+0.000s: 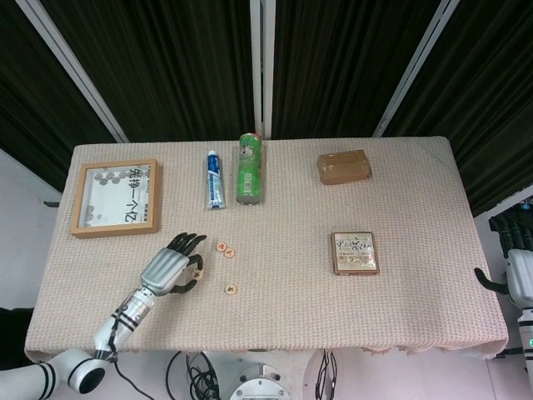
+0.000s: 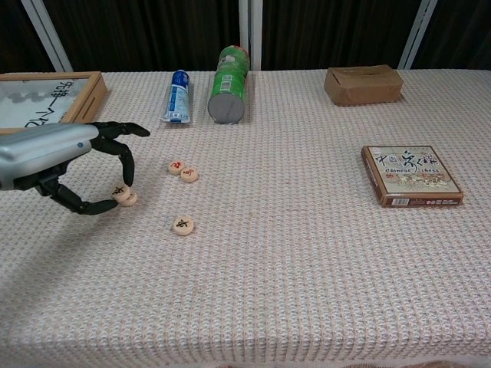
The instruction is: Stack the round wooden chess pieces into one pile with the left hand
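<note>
From overhead, the left robot hand [image 1: 172, 268] is seen low on the near left part of the counter [image 1: 275, 329], its dark fingers [image 1: 191, 244] reaching away from the robot. A round wooden chess piece [image 1: 197, 270] is pinched at its fingertips. Just beyond the fingers to the right, a pair of chess pieces [image 1: 226, 250] lies touching, and a single chess piece [image 1: 231, 289] lies nearer the robot, apart from the hand. Farther beyond the hand, a toothpaste tube [image 1: 215, 179] and a green can [image 1: 249, 168] lie side by side, with a wooden frame [image 1: 116, 198] beyond the hand on its left. Well to the right, a game box [image 1: 355, 252] and a brown block [image 1: 344, 167] are seen, and the right robot hand [image 1: 515, 277] shows partly at the frame edge off the counter; whether it is clenched cannot be told. From the chest camera, the left robot hand [image 2: 57, 161] is seen above the counter [image 2: 307, 291], the held chess piece [image 2: 119, 192] being grasped between thumb and fingertip just over another chess piece [image 2: 130, 199] lying beneath it. The pair [image 2: 183, 171] and the single piece [image 2: 182, 225] lie to the hand's right.
</note>
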`<state>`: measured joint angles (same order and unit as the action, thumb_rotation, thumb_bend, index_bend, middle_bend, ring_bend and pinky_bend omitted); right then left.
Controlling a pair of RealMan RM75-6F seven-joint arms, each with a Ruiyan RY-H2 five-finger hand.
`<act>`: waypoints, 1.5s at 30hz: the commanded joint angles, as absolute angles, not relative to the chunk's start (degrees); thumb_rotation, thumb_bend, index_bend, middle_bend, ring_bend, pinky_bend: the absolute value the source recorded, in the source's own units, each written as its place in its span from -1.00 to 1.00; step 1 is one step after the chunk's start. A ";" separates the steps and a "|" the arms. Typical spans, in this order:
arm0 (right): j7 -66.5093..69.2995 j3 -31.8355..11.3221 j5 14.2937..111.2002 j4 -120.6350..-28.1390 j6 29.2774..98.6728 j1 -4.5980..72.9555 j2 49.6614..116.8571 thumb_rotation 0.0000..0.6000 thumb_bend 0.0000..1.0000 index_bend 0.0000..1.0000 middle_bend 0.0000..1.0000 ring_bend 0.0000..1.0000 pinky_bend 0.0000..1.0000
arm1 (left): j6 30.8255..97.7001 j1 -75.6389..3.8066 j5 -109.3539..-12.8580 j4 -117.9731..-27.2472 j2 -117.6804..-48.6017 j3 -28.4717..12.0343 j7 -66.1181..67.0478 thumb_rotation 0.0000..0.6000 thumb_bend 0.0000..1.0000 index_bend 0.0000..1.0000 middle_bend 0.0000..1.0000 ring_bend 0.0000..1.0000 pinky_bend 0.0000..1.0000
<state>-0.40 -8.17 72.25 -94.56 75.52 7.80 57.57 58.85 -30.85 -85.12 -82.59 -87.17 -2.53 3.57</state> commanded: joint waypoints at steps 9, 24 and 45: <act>-0.33 -8.28 71.98 -94.65 75.08 8.10 57.47 1.00 -0.61 -1.00 -1.00 -1.00 -1.00 | 56.32 -32.58 -83.09 -81.42 -87.20 -2.89 3.64 1.00 -0.33 -0.02 -0.90 -1.00 -1.00; -0.47 -8.30 71.31 -94.55 74.69 8.25 57.37 1.00 -0.61 -1.00 -1.00 -1.00 -1.00 | 55.97 -33.13 -82.35 -79.17 -88.39 -2.29 3.04 1.00 -0.33 -0.04 -0.90 -1.00 -1.00; -0.71 -8.14 70.68 -94.42 74.23 8.29 57.42 1.00 -0.61 -1.00 -1.00 -1.00 -1.00 | 56.53 -33.54 -82.66 -78.57 -88.88 -1.70 2.71 1.00 -0.33 -0.18 -0.90 -1.00 -1.00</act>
<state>-0.72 -8.14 70.68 -94.42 74.23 8.29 57.42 56.55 -33.54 -82.67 -78.58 -88.89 -1.72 2.72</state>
